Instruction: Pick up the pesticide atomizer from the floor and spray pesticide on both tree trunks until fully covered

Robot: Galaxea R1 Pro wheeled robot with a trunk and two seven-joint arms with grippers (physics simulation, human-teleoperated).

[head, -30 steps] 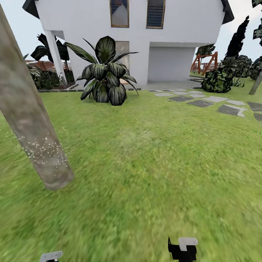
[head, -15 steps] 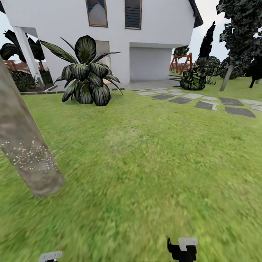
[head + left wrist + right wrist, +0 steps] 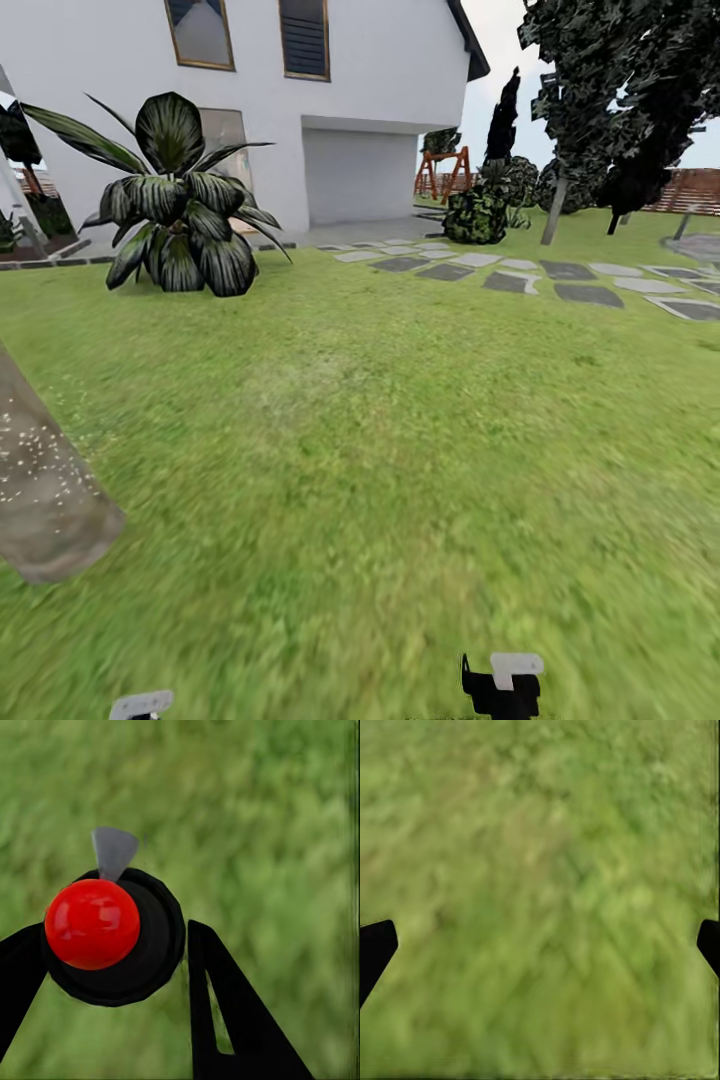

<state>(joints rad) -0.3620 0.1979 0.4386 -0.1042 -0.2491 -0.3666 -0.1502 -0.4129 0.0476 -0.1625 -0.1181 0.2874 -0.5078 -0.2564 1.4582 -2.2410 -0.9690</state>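
The pesticide atomizer (image 3: 105, 930), a round black body with a glossy red cap and a small grey nozzle, sits between the black fingers (image 3: 217, 1012) of my left gripper (image 3: 116, 937), which is shut on it over grass. A thick, leaning, grey-brown tree trunk (image 3: 40, 500) stands at the left edge of the head view, its lower part dotted with white pesticide specks. A second tree (image 3: 555, 205) with a leaning grey trunk and dark foliage stands far off at the right. My right gripper (image 3: 545, 937) is open over bare grass. Both grippers' tips show at the head view's lower edge, left (image 3: 140, 705) and right (image 3: 500, 685).
Green lawn (image 3: 400, 450) stretches ahead. A big dark broad-leaved plant (image 3: 180, 220) stands before the white house (image 3: 360, 100). Grey stepping stones (image 3: 510, 275) run to the right. Dark bushes (image 3: 478, 212), a thin black tree (image 3: 502, 120) and a brown fence (image 3: 695, 190) lie far right.
The camera has swung to the right, so the speckled trunk has slid to the picture's left edge and the far trees and fence have come into view. Both grippers look unchanged.
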